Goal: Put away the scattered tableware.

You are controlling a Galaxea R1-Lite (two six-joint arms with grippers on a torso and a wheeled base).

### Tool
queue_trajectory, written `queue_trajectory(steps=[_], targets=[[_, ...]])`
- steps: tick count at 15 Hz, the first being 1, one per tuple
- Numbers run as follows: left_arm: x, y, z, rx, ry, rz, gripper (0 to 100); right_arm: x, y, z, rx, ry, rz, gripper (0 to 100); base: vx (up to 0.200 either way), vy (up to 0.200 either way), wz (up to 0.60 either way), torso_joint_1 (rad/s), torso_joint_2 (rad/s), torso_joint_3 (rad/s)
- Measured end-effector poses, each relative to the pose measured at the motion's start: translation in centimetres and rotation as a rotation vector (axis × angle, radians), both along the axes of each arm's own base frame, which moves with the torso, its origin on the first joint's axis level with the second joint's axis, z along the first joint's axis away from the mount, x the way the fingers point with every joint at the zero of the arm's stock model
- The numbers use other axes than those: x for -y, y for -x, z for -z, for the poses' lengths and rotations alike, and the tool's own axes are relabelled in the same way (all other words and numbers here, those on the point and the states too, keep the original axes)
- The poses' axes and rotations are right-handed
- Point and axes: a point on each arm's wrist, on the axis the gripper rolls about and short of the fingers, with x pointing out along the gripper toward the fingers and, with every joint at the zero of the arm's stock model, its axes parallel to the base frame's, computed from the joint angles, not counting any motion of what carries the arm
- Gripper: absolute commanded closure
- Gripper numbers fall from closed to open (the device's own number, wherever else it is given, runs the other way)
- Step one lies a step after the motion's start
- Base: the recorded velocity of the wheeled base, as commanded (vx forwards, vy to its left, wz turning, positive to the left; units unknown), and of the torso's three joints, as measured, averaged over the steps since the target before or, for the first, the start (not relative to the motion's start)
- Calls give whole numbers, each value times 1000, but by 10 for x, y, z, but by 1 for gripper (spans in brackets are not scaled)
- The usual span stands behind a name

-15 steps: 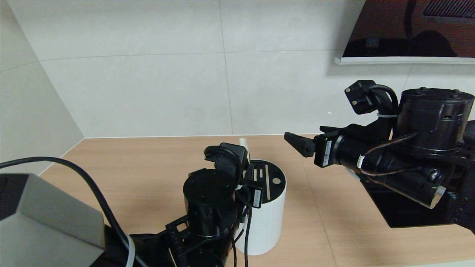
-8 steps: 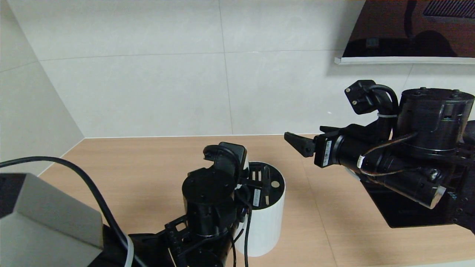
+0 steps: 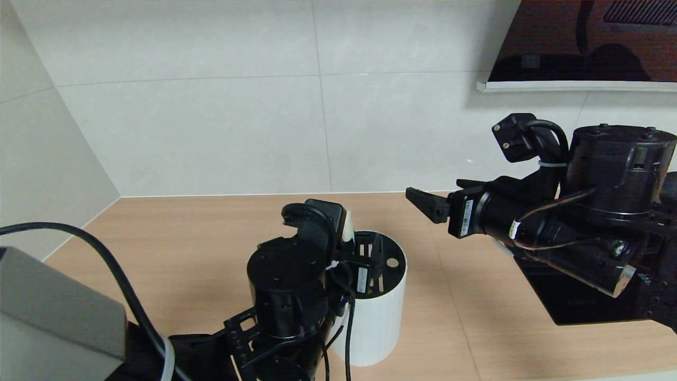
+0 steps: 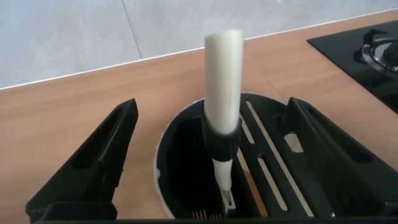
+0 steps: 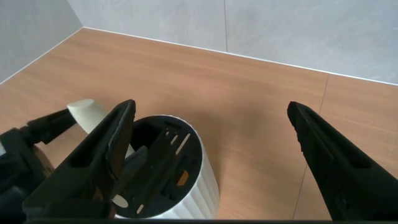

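A white cylindrical utensil holder (image 3: 378,312) with a black slotted top stands on the wooden counter. A cream-handled utensil (image 4: 224,118) stands upright in one of its slots, handle end up. My left gripper (image 4: 211,109) hangs open over the holder, one finger on each side of the handle and neither touching it; in the head view the left gripper (image 3: 365,251) sits mostly behind its own wrist. My right gripper (image 3: 439,198) is held open in the air to the right of and above the holder (image 5: 180,168), with nothing in it.
A black cooktop (image 3: 571,304) lies on the counter at the right, under the right arm. A dark range hood (image 3: 582,47) hangs on the tiled wall above it. Bare wooden counter (image 3: 201,238) stretches to the left and behind the holder.
The cream handle now sits lower, down in the holder. My left arm has shifted a little to the left. The right arm has stayed where it was.
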Motion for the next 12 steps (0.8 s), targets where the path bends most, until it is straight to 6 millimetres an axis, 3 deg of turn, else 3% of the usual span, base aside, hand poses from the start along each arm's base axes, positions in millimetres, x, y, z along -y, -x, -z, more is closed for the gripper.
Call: queue_trajectory(steps=[5, 8, 12], targets=[[-22, 20, -36, 63, 59, 75, 0, 3, 4, -7, 19, -16, 3, 0, 0, 0, 0, 0, 0, 0], [-50, 44, -63, 91, 76, 180, 0, 14, 12, -20, 57, -49, 13, 0, 0, 0, 0, 0, 0, 0], [-99, 72, -98, 155, 135, 188, 0, 47, 33, -35, 127, -54, 54, 0, 0, 0, 0, 0, 0, 0]])
